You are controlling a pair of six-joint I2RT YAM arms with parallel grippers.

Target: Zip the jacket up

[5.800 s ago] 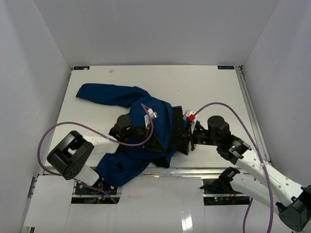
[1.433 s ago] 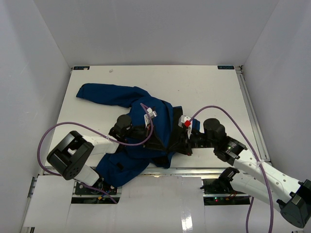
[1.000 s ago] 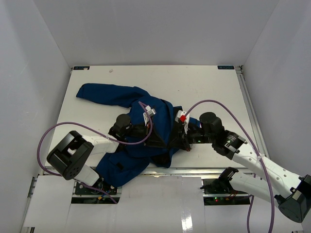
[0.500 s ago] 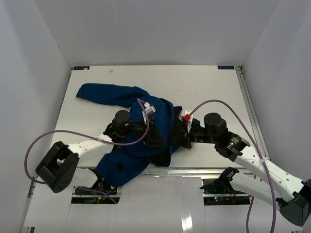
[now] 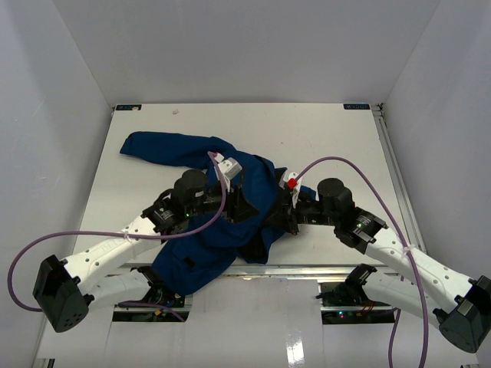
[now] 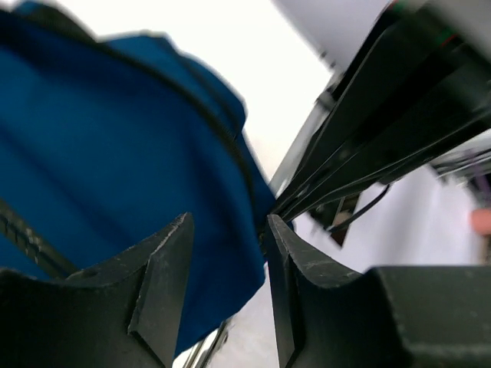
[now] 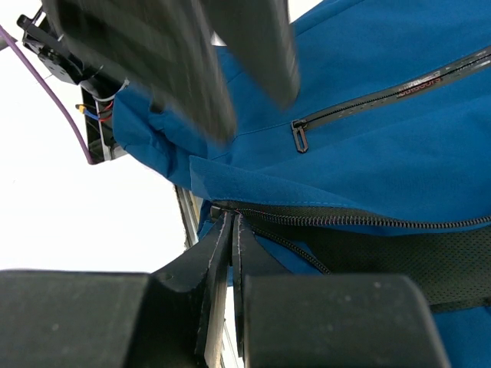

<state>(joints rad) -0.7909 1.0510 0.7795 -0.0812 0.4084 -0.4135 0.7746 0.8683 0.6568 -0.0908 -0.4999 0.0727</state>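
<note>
Only wrist-side: right jaws tight on jacket [image 7: 368, 153].

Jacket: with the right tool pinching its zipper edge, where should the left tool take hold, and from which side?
Probably the toothed front edge of the jacket, just past the pinch of the right tool, approached from the side of the left tool. That edge runs as a thin, exposed line its open jaws could straddle.

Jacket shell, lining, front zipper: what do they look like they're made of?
Jacket shell: smooth matte blue fabric, likely a synthetic softshell. It folds softly and shows no sheen.
Lining: black mesh, with fine holes visible.
Front zipper: small black teeth, probably plastic, though the view is too blurred to confirm.
</note>
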